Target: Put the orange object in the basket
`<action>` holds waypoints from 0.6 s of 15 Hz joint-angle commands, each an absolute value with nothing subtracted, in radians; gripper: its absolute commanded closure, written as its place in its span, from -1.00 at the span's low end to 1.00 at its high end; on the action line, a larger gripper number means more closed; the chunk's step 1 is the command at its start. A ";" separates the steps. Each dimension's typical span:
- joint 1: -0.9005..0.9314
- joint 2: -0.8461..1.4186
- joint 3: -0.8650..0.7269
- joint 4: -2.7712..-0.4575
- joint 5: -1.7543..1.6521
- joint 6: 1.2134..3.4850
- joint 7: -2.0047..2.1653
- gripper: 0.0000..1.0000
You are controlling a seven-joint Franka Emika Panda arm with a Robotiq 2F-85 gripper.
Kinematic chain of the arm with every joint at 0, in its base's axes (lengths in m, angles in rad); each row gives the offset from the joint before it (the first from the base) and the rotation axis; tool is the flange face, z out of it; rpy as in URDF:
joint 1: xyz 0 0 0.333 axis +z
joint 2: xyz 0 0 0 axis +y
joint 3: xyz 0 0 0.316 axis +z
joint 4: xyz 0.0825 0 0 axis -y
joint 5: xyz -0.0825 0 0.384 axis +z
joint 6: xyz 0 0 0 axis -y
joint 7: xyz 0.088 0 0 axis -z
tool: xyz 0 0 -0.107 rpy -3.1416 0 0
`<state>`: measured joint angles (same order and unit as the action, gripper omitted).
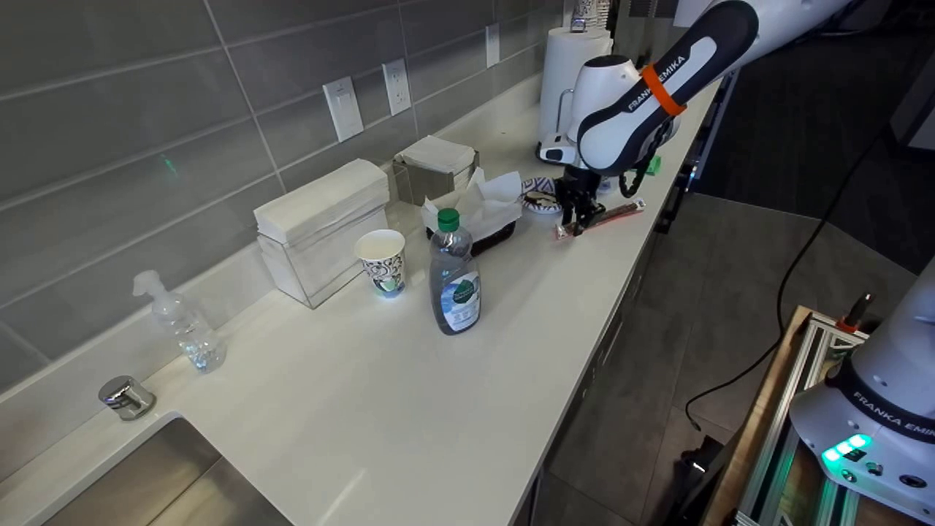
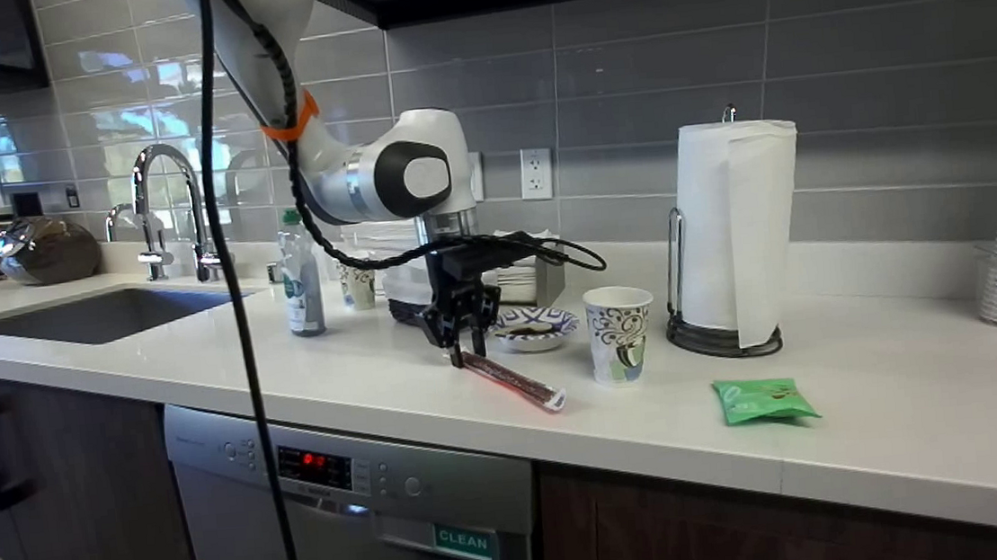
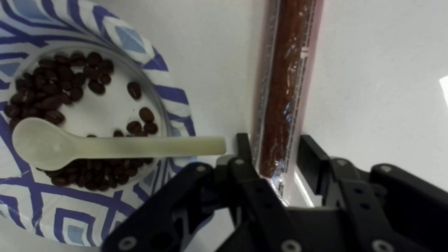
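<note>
Basically, counter (image 2: 910, 442) was busy: paper-towel roll (image 2: 733, 232) stood at back; end effector (image 3: 274, 143) was low, tips parted; basket (image 1: 498, 236) sat nr btl (image 1: 456, 292); plate (image 3: 173, 93) & cup (image 2: 620, 332) close by; wrapped reddish stick (image 3: 286, 77) lay on counter, one end betw the tips; spoon (image 3: 119, 147) overhung plate rim twd them.

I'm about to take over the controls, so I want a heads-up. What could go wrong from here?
The hand straddles the wrapped stick near one end, so it might swing or slip when lifted.

The spoon lying across the bowl juts past its rim, close to the hand; a sideways move could flip it and scatter the beans.

The white paper sticking up from the basket might snag the stick going in.
</note>
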<state>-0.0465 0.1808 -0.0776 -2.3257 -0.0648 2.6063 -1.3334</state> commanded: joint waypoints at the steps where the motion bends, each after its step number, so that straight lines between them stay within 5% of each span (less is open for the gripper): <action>1: -0.063 0.200 -0.064 -2.318 -0.125 2.621 -1.296 0.78; 3: -0.063 0.183 -0.056 -2.325 -0.116 2.608 -1.293 1.00; 9: -0.041 0.059 -0.013 -2.365 -0.076 2.512 -1.208 0.91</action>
